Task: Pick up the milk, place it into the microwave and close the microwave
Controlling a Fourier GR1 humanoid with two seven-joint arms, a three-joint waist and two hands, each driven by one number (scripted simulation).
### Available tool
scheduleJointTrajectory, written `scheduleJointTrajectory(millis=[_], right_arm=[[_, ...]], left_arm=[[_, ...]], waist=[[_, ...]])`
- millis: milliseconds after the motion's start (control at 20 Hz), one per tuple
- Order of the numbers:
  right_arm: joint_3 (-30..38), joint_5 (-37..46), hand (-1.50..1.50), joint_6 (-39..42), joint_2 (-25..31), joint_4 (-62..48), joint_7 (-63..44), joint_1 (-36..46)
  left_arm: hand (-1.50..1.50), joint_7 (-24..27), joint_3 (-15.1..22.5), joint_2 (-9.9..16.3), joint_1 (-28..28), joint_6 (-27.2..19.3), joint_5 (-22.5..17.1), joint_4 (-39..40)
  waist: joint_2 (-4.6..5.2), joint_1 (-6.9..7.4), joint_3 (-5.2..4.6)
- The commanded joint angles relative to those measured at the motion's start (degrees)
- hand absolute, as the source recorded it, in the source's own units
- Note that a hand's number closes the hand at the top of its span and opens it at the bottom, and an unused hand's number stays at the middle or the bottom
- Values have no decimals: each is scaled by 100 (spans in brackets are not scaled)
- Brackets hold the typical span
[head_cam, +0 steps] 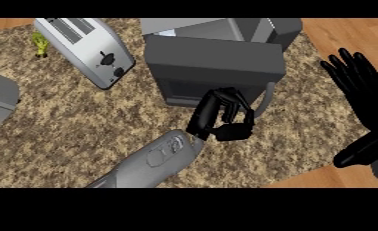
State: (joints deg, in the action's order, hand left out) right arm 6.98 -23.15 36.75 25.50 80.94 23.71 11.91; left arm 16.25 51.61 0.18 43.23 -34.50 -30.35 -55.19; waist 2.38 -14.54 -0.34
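Head view: our left hand (221, 115) at frame centre, fingers curled, against front of dark grey box microwave (214, 67); whether it holds anything we cannot tell. White milk carton: partly visible, inside. Right hand (358, 92) spread wide, right edge, resting. Left nearer door.

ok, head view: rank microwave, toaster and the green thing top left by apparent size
1. Microwave, largest.
2. Toaster, clearly smaller.
3. Green item, by far the smallest, partly hidden behind the toaster.
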Motion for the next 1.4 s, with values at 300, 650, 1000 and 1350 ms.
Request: scheduleJointTrajectory(millis=[300, 650, 1000, 1350], right_arm=[[12, -672, -150, 302, 150, 211, -379, 175], [8, -922, -150, 369, 274, 376, -569, 334], [31, -1145, -150, 435, 407, 461, -720, 469], [145, -1445, -150, 498, 555, 432, -837, 520]], left_arm=[[150, 460, -877, -18, 681, -194, -1051, 364], [150, 821, -1106, -18, 1011, -81, -1405, 847], [150, 1153, -1132, -18, 1023, -29, -1697, 995], [150, 1442, -1089, -18, 1044, 102, -1891, 1158]], waist=[[136, -287, -17], [209, -456, -10], [254, -517, -7], [277, -525, 6]])
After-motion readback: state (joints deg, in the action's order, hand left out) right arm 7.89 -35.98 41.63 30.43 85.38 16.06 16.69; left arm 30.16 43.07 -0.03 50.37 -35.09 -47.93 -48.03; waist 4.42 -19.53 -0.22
